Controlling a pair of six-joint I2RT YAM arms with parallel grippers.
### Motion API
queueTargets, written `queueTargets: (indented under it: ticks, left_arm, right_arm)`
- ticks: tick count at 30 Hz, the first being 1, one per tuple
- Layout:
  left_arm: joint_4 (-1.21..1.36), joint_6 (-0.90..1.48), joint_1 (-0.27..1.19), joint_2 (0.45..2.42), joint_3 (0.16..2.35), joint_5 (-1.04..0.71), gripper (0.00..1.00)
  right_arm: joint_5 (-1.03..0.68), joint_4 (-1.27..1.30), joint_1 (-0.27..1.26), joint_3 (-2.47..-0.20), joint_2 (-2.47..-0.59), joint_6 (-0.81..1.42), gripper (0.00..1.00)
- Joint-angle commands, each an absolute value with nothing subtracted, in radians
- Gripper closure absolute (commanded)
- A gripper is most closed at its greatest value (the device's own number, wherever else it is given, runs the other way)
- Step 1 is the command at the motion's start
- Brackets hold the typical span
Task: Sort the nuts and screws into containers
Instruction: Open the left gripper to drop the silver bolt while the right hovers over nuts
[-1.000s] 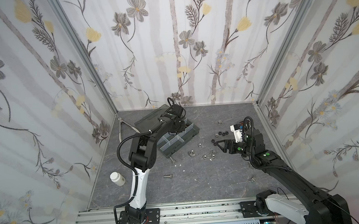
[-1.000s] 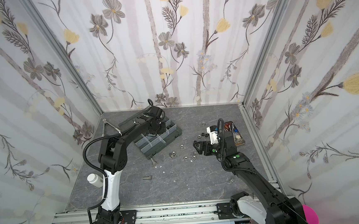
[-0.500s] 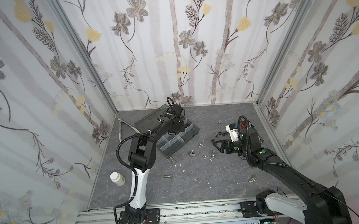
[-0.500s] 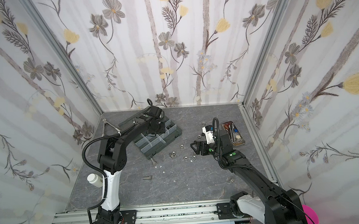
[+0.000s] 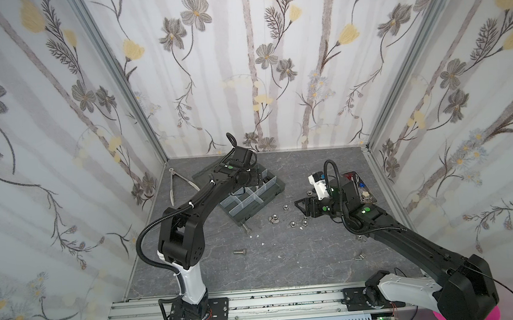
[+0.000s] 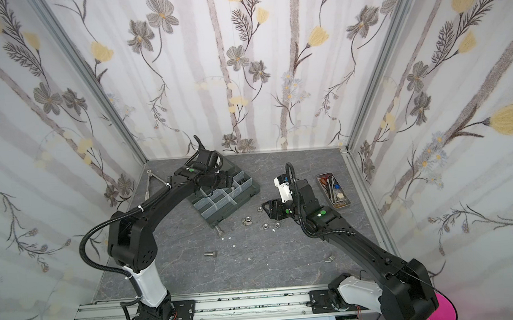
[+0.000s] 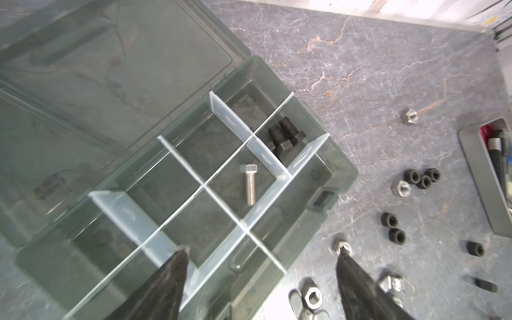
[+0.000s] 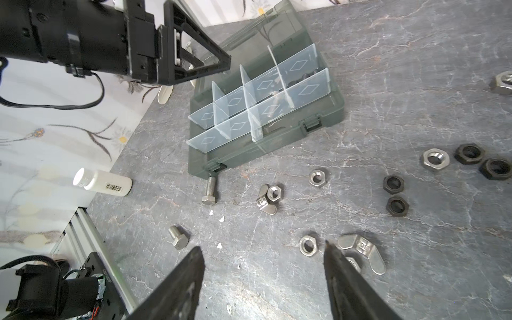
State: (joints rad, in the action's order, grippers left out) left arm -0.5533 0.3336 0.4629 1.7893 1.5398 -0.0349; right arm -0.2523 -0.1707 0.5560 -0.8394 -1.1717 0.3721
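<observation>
The smoky-grey organizer box lies open at the back left, and its compartments are the containers. One compartment holds a silver screw, the one beside it two black screws. My left gripper hovers open and empty above the box's front edge. Loose silver screws lie by the box front and further forward. Silver nuts and black nuts are scattered right of the box. My right gripper stands open well above the table.
A narrow metal tool tray sits by the right wall. Long tongs lie at the back left. A white bottle stands upright near the front left. Wing nuts mix with the hex nuts. A small clip lies front right.
My left gripper has opened above the box. The right arm has swung left toward the nuts, and its jaws have narrowed a little.
</observation>
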Motion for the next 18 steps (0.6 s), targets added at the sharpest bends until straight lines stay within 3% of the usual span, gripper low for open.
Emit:
queueTargets:
  ticks: [1, 8, 18]
  left_arm:
    - [-0.478, 0.334, 0.464, 1.683, 1.463, 0.016, 0.09]
    - [-0.430, 0.364, 0.460, 1.427, 1.286, 0.067, 0.00]
    - [-0.371, 0.427, 0.456, 1.095, 1.137, 0.018, 0.00]
  right_arm:
    - [-0.210, -0.202, 0.599, -0.872, -1.199, 0.355, 0.31]
    - [-0.191, -0.229, 0.721, -0.958, -1.325, 0.336, 0.32]
    - [-0.176, -0.307, 0.907, -1.155, -1.588, 0.271, 0.30]
